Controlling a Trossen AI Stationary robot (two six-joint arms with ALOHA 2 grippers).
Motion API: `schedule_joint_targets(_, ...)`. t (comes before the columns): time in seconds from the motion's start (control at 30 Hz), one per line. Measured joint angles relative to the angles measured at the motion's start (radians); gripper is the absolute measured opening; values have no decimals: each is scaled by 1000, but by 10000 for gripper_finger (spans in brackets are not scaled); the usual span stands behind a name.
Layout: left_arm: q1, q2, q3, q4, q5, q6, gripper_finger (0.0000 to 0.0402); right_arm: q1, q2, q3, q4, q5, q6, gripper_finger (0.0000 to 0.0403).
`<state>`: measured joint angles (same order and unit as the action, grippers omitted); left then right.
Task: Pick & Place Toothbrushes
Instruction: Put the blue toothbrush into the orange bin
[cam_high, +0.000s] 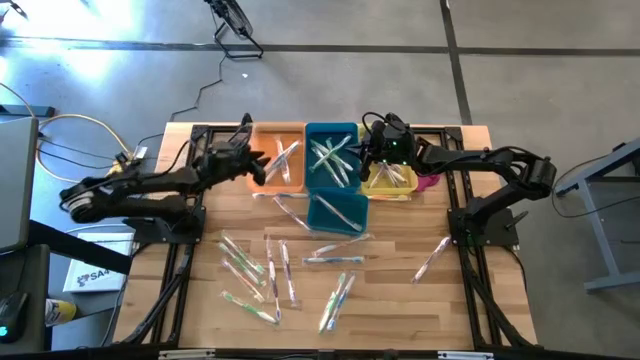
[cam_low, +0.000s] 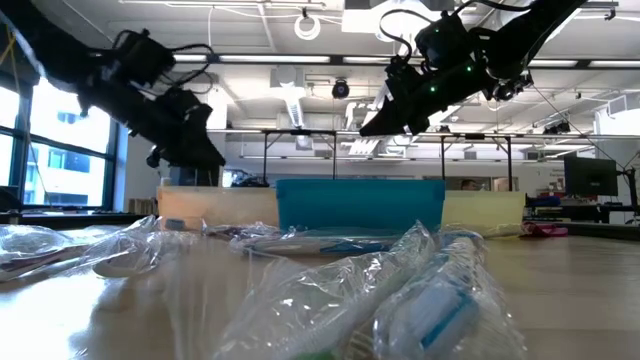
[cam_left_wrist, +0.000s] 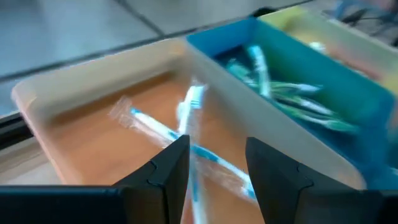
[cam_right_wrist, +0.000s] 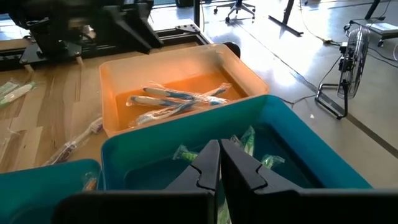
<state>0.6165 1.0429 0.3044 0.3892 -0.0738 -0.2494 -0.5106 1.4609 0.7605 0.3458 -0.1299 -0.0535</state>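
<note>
High view: left gripper (cam_high: 262, 163), jaws parted and empty, hovers over the orange bin (cam_high: 262, 186). Right gripper (cam_high: 372, 150), jaws shut and empty, hovers over the blue bin (cam_high: 331, 131). Slick toothbrushes (cam_high: 248, 270) risk slipping during grasps.

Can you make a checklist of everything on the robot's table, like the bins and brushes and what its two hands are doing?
Surface: wooden table, bare planks between the scattered items.
Job's things: wrapped toothbrushes loose on the table; more lie in the orange bin, the blue bin and the yellow bin; a second, smaller blue bin sits in front.
Clutter: something pink beside the yellow bin.
Grippers: left gripper open above the orange bin, nothing between its fingers; right gripper shut above the blue bin, holding nothing visible.
Cables: a cable loops off the table's left side.
Surroundings: grey floor, another desk at right.
</note>
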Motion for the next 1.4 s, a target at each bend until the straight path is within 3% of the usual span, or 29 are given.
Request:
schedule_joint_targets(0.27, -82, -236, -74, 14, 3, 132, 154, 0, 0, 0, 42, 0, -2, 7)
schedule_joint_targets(0.57, -184, -409, -75, -127, 2, 200, 154, 0, 0, 0, 63, -1, 0, 7)
schedule_joint_targets(1.1, -420, -462, -75, -136, 13, 245, 154, 68, 0, 0, 136, -4, 20, 7)
schedule_joint_targets(1.4, -497, -465, -75, -138, 15, 242, 154, 143, 0, 0, 177, -4, -22, 7)
